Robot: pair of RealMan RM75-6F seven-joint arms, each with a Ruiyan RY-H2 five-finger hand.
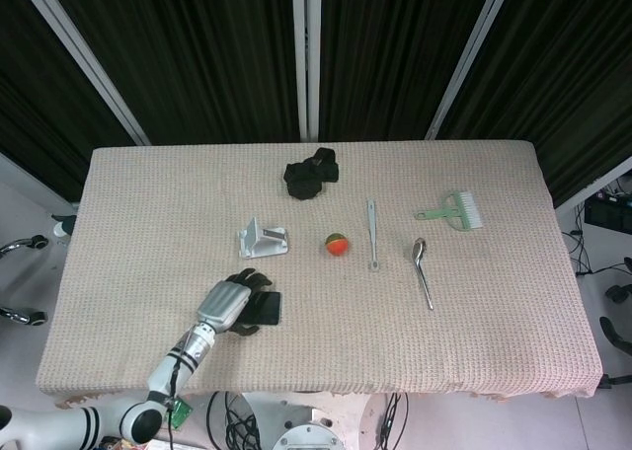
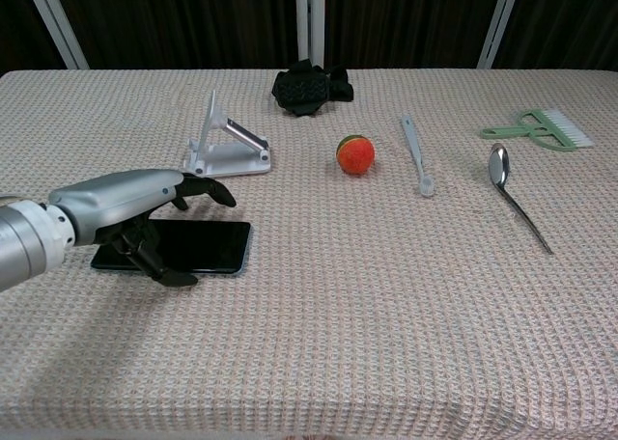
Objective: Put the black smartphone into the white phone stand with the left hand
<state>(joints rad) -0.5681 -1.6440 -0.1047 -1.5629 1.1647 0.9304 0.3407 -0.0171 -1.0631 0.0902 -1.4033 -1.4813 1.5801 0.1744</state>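
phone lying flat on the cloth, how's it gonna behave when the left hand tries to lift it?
The black smartphone looks rigid, thin and glossy, so probably slippery. Lying flat on the woven tablecloth, its edges give little purchase. The left hand likely must tilt it first.

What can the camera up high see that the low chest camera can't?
Only the head view shows the whole table with all its edges, the floor on both sides, and cables under the near edge.

Only the chest view shows the side of the left hand, its thumb reaching under toward the black smartphone, and the white phone stand standing upright.

Both show the phone lying flat on the table, the stand, the orange ball, black cloth, spoon and green brush. Only the head view shows fingers of the right hand.
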